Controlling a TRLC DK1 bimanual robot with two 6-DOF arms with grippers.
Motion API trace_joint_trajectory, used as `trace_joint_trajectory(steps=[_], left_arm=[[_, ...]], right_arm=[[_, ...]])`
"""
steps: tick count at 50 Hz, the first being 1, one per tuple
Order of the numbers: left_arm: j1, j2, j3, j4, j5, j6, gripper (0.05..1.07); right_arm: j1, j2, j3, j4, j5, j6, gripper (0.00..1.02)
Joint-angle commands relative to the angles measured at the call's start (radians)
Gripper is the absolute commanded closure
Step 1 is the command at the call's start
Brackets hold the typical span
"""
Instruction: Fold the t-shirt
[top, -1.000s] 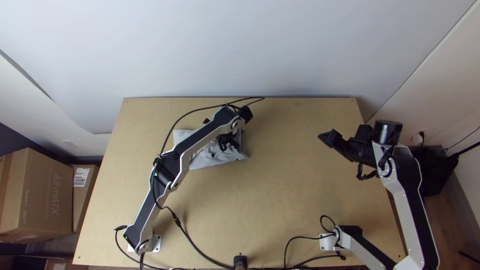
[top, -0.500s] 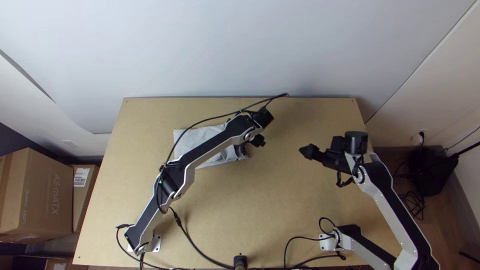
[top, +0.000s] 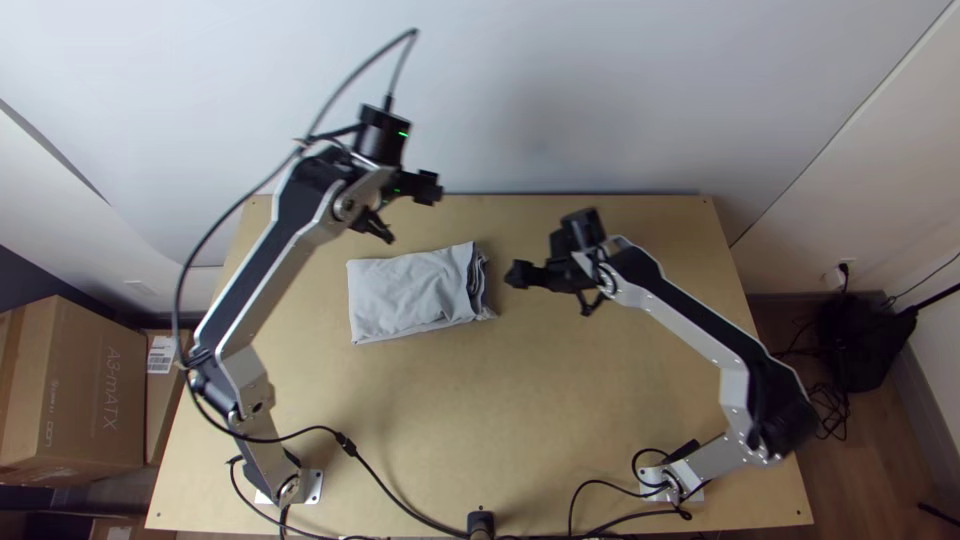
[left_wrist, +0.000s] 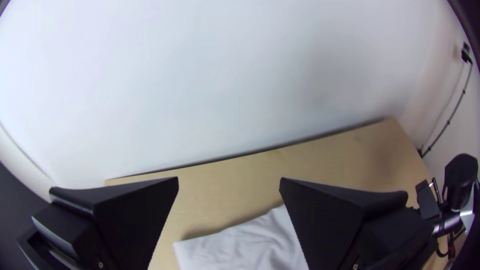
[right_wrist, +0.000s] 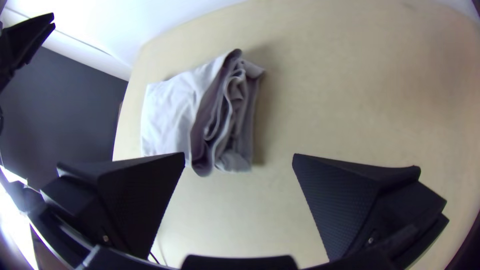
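Two robotic arms flank a light grey t-shirt (top: 408, 292), folded into a compact rectangular bundle on a light wooden table (top: 480, 420), left of the middle and toward the far edge. Its upper face is mostly smooth, with soft creases, while the end facing the right arm displays several stacked, rumpled layers. The left gripper (top: 428, 188), in the top view, hangs by the table's far edge, beyond the shirt and clear of it; its wrist view shows the two broad black fingers spread wide, nothing between them. The right gripper (top: 517, 275) hovers near the bundle's layered end without touching it, its own fingers (right_wrist: 345, 205) likewise spread wide and free of cloth in its wrist view. A pale wall (top: 600, 80) rises behind the table. Cardboard boxes (top: 90, 390) stand off the left side, one bearing a white label, and black cables (top: 347, 445) trail across the near part of the tabletop, between the bases of the arms.
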Motion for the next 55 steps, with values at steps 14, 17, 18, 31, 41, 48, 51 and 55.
trace_joint_trajectory(steps=[14, 17, 18, 31, 41, 48, 51, 55], left_arm=[[0.179, -0.116, -0.088, -0.067, 0.006, 0.004, 0.1], [0.199, -0.122, -0.088, -0.073, 0.006, 0.01, 0.1], [0.208, -0.123, -0.088, -0.073, 0.006, 0.013, 0.1], [0.271, -0.139, -0.088, -0.078, 0.006, 0.03, 0.1], [0.282, -0.136, -0.09, -0.076, 0.006, 0.036, 0.1], [0.283, -0.131, -0.087, -0.07, 0.006, 0.046, 0.1], [0.283, -0.13, -0.084, -0.07, 0.006, 0.049, 0.1], [0.285, -0.128, -0.084, -0.069, 0.004, 0.055, 0.1]], right_arm=[[0.158, 0.412, 0.425, -0.062, 0.177, -0.03, 0.03], [0.165, 0.464, 0.471, -0.062, 0.184, -0.036, 0.03], [0.165, 0.479, 0.486, -0.062, 0.184, -0.034, 0.03], [0.12, 0.559, 0.551, -0.074, 0.201, -0.014, 0.03], [0.071, 0.545, 0.528, -0.119, 0.157, 0.004, 0.03], [0.046, 0.557, 0.509, -0.165, 0.01, 0.016, 0.03], [0.037, 0.562, 0.5, -0.168, -0.041, 0.018, 0.03], [0.023, 0.577, 0.499, -0.168, -0.096, 0.041, 0.03]])
